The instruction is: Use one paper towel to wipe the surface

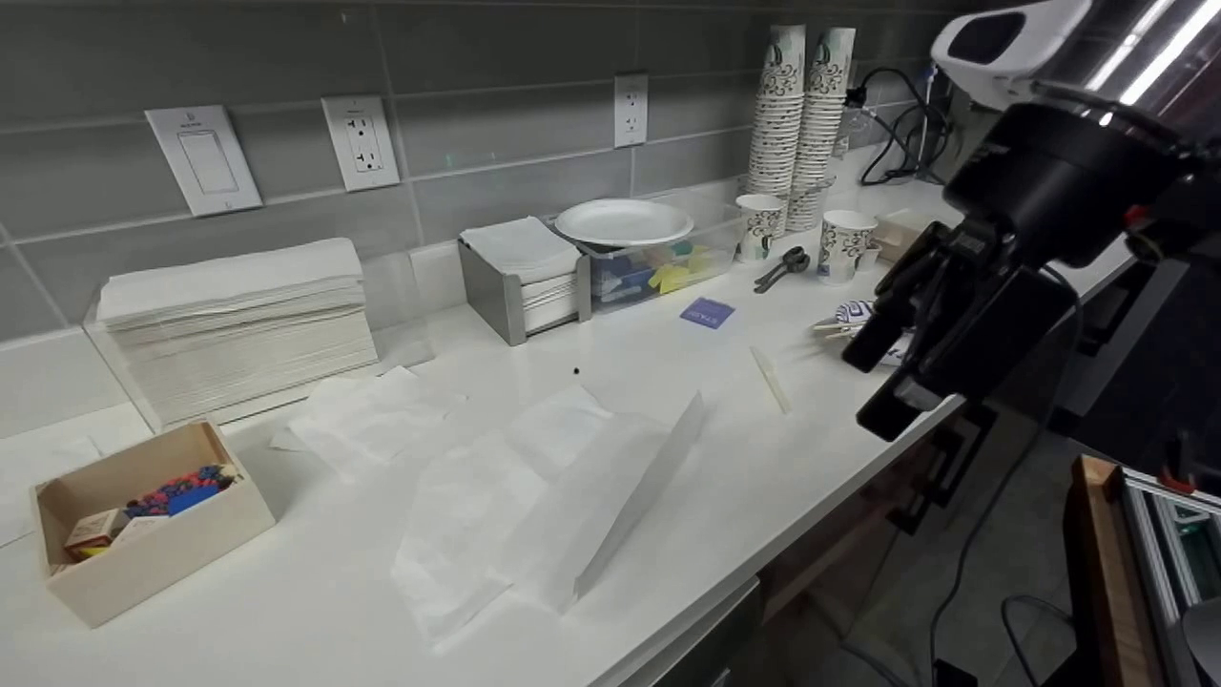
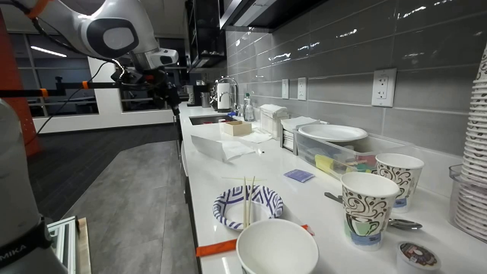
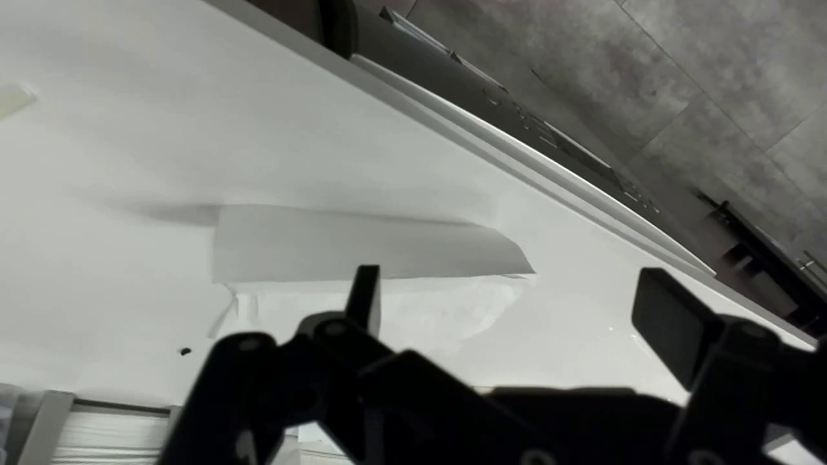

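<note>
Wrist view, looking down on a long white bench (image 3: 129,155): black fingers (image 3: 675,326) are wide apart w/ nothing gripped. The paper towel (image 3: 362,255), a thin creased sheet, lies on the bench beyond the fingers, partly flat, w/ one long flap (image 2: 210,147) tilted up on the side toward the bench's front. In both exterior views the fingers hang out near that front side, clear of the towel. Step in hand is prob. the pickup, b/c wiping can't start till the towel is held. That raised flap looks the best handle, esp. around mid-length. The gap b/w the fingers runs roughly along the flap, not across it, so a wrist turn is likely needed to get one finger each side. Come down slowly, tips just shy of the bench, then pinch; thin paper may flop or slide if nudged. Leave alone the crumpled sheet (image 1: 367,420) near the folded towel stack (image 1: 238,334), as only 1 towel is called for. Then press lightly & wipe flat, poss. over the small dark speck (image 3: 186,351) beside the towel.
</note>
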Action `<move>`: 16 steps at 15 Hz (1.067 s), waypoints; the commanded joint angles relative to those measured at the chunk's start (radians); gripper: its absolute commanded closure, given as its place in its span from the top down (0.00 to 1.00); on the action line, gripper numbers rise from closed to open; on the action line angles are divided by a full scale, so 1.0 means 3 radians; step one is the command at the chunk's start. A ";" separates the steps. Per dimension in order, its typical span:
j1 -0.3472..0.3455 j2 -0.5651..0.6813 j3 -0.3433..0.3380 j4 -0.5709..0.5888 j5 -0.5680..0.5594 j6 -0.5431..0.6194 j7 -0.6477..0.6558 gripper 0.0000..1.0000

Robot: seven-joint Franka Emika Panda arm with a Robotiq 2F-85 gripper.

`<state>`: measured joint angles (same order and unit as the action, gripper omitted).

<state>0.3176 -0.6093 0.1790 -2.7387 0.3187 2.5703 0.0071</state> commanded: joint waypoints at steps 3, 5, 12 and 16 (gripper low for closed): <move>-0.0179 0.1065 0.0062 0.0500 -0.0716 0.0444 -0.0376 1.00; -0.0268 0.1370 0.0066 0.0676 -0.1079 0.0589 -0.0497 1.00; -0.0302 0.2102 0.0063 0.1122 -0.1690 0.0792 -0.0839 1.00; -0.0320 0.2327 0.0041 0.1269 -0.1996 0.0912 -0.0925 1.00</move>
<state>0.2337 0.0271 0.1909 -2.3984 -0.1979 2.8065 -0.2575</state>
